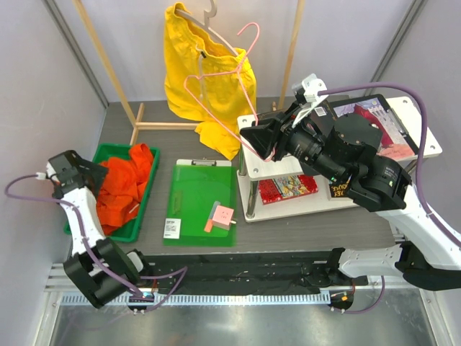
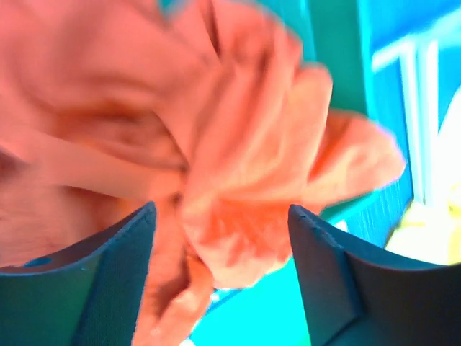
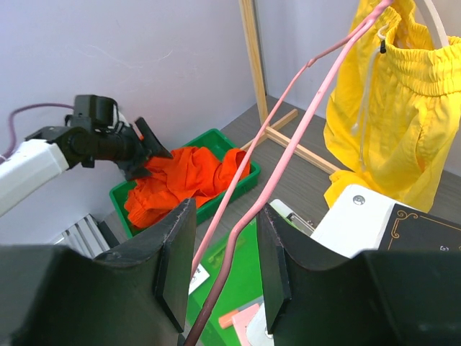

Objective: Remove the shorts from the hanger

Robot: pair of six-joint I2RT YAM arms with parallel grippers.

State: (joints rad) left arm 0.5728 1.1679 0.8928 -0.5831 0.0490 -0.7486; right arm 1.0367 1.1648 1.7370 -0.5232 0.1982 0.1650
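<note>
The yellow shorts [image 1: 202, 79] hang on a grey hanger [image 1: 209, 14] at the back; they also show in the right wrist view [image 3: 403, 108]. The orange-red shorts [image 1: 122, 184] lie crumpled in a green bin [image 1: 148, 202] at the left. My left gripper [image 1: 94, 173] hovers open just above them, with the cloth [image 2: 216, 130] below and between its fingers [image 2: 122, 259]. My right gripper [image 1: 263, 140] holds a bare pink wire hanger [image 1: 216, 74] tilted in the air; two of its wires [image 3: 289, 152] run between the jaws and touch both fingers.
A green clipboard [image 1: 202, 202] with small pink pieces [image 1: 222, 216] lies at table centre. A white two-tier shelf [image 1: 259, 122] with a tablet [image 1: 367, 119] and a red box [image 1: 288, 189] stands at the right. A wooden rack [image 1: 137, 115] stands behind.
</note>
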